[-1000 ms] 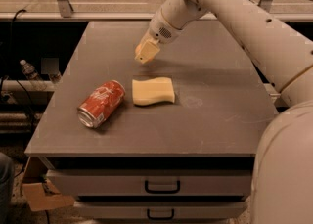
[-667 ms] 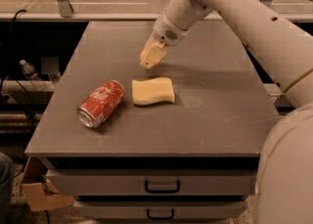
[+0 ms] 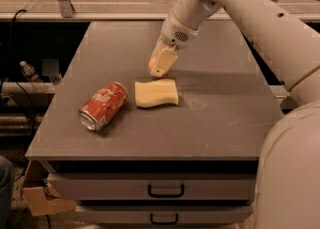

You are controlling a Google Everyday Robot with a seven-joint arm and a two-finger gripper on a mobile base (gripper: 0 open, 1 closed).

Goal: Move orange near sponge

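Observation:
The pale yellow sponge (image 3: 156, 93) lies flat near the middle of the grey table (image 3: 215, 123). My gripper (image 3: 160, 66) hangs just behind the sponge's far edge, low over the table. Only a sliver of the orange (image 3: 151, 62) shows between the cream fingers, which are closed on it. The arm comes in from the upper right.
A red soda can (image 3: 103, 106) lies on its side left of the sponge. The table has drawers with handles (image 3: 165, 191) below its front edge. A plastic bottle (image 3: 31, 72) sits off the table at the left. A cardboard piece (image 3: 42, 200) lies on the floor at lower left.
My gripper with the orange has moved down and toward the front, closer to the sponge's far edge. Sponge and can have not moved.

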